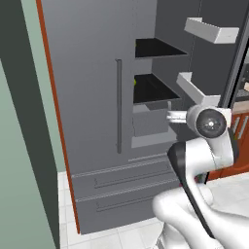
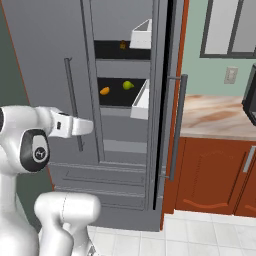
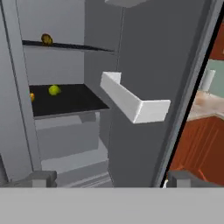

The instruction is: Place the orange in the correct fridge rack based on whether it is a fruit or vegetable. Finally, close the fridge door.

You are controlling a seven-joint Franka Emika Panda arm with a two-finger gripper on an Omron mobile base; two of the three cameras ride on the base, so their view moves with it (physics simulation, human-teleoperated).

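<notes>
Two fruits on one rack

The orange [image 2: 104, 91] sits on the lower fridge rack [image 2: 120, 100], near a yellow-green fruit [image 2: 128, 85] (apart, not touching). My claw [image 3: 109, 178] holds nothing, fingers spread wide. Fridge door [image 3: 148, 87] open.

kitchen: fridge [image 2: 120, 165], wooden cabinets [image 2: 210, 172]

Orange [image 2: 104, 91] on fridge rack [image 2: 117, 98], left of round fruit [image 2: 128, 85].
</notes>
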